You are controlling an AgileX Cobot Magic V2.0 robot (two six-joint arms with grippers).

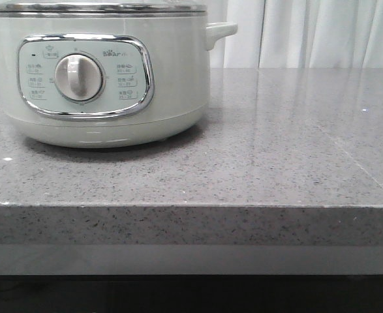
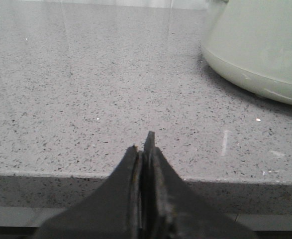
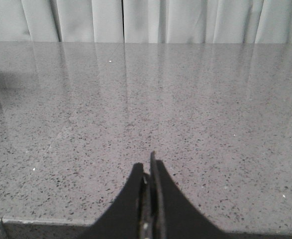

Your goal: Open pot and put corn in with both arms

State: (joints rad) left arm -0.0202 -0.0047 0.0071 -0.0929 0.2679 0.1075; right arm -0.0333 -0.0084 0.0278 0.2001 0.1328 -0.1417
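The pot [image 1: 106,72], a pale grey-green cooker with a chrome-framed panel and cream dial [image 1: 79,77], stands at the back left of the grey stone counter with its metal-rimmed lid [image 1: 96,8] on. Its lower side also shows in the left wrist view [image 2: 257,50]. My left gripper [image 2: 145,144] is shut and empty, over the counter's front edge, left of the pot. My right gripper [image 3: 148,164] is shut and empty, over the counter's front edge with only bare stone ahead. The corn is out of view. Neither gripper shows in the front view.
The speckled grey counter [image 1: 282,150] runs to a front edge [image 1: 191,205] and a right edge [image 1: 374,176]. White curtains [image 1: 308,32] hang behind it and also show in the right wrist view [image 3: 146,20].
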